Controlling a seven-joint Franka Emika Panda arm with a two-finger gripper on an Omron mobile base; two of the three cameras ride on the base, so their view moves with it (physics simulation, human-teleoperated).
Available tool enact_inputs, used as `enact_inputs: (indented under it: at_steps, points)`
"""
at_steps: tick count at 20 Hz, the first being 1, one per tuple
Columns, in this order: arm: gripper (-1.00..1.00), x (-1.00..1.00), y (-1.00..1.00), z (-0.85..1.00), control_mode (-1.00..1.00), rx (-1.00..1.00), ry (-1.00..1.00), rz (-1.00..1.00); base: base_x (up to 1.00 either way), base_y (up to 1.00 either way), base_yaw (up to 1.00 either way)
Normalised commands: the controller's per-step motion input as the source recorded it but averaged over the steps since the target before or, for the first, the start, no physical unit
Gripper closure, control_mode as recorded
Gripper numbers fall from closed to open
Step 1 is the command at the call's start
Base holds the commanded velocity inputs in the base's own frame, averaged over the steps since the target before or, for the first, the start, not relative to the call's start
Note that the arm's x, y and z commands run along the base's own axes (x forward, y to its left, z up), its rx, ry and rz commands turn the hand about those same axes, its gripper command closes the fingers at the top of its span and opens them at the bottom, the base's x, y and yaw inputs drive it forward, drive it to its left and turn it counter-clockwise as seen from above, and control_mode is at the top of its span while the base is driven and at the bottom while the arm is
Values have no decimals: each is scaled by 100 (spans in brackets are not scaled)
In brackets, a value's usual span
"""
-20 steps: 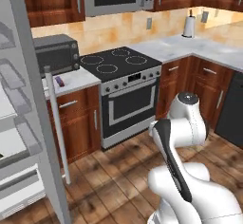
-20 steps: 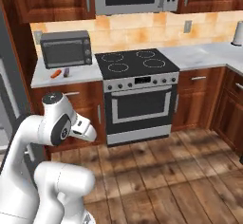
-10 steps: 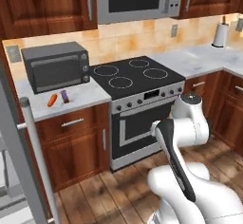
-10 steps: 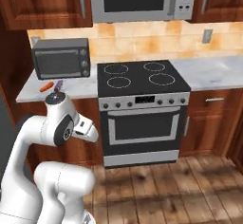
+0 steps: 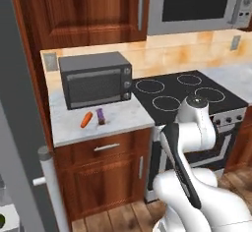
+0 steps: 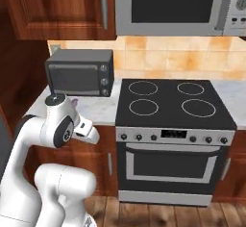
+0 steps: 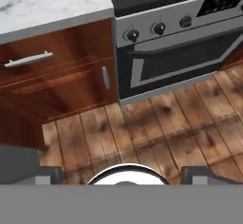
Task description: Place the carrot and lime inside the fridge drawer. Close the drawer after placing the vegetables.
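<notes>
We see the carrot at centre left of the left base view, on the marble counter, just beside a purple snack bar. Our gripper stands wide, holding nothing, at the bottom of the hand view.

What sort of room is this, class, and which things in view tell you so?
A home kitchen, rendered rather than real. The clues: a black stove with an oven below, a toaster oven on a marble counter, a microwave above, and wooden cabinets.
</notes>
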Motion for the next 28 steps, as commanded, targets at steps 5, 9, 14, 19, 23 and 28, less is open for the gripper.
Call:
enact_inputs:
  at_steps: [5,9,14,19,23,28]
  points:
    - [-100,0,0,0,100,0,0,0,74,-8,35]
    - [-100,0,0,0,100,0,0,0,40,-3,23]
    - [-100,51,26,-3,-100,1,9,0,6,0,2]
    - [-100,76,84,-15,-100,0,1,-9,0,0,0]
    - [-100,55,93,-9,-100,0,9,-20,0,0,0]
    - [-100,44,58,-3,-100,2,10,-19,0,0,0]
